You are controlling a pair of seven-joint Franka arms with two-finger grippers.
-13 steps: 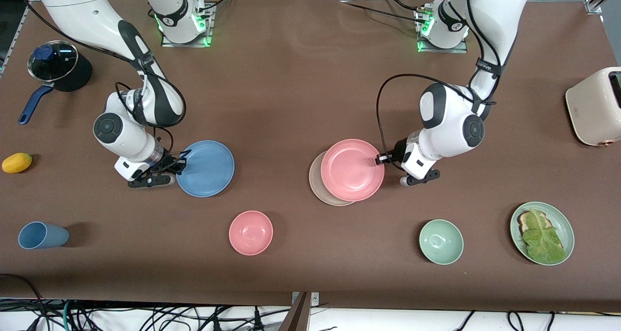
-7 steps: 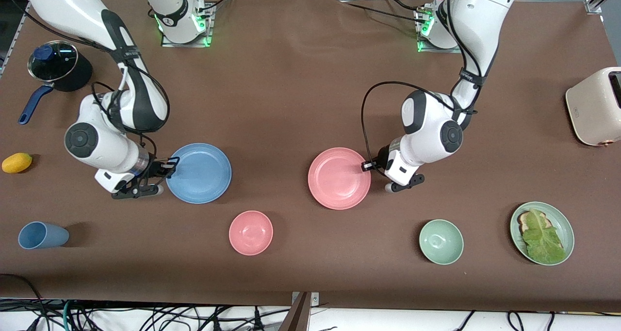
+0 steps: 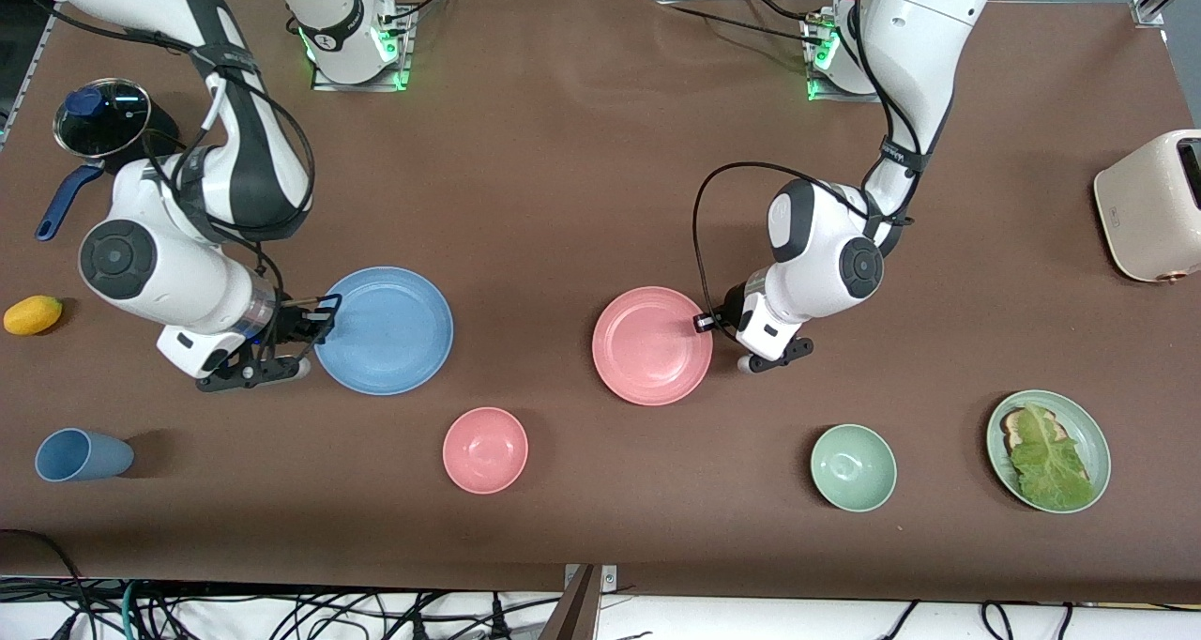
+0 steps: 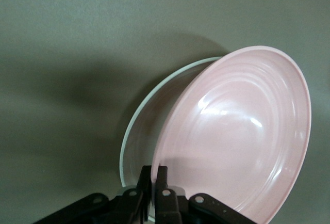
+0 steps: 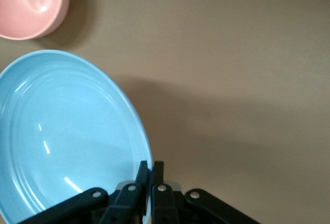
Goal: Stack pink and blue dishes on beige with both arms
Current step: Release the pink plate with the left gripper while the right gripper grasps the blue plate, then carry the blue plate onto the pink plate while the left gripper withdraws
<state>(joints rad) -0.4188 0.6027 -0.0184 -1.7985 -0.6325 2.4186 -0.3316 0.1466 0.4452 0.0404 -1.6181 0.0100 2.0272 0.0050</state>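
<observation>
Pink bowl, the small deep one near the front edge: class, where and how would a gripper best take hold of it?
Grip the rim of the pink bowl, coming straight down from above with one finger inside and one outside. It sits upright and open, its wall is thin, and bare table surrounds it, so any point on the rim probably works.

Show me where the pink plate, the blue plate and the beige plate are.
pink plate [image 3: 650,344], front view, middle of its inside.
blue plate [image 3: 387,331], front view, middle of its inside.
beige plate [image 4: 147,126], left wrist view, its inside showing under the pink plate.
</observation>
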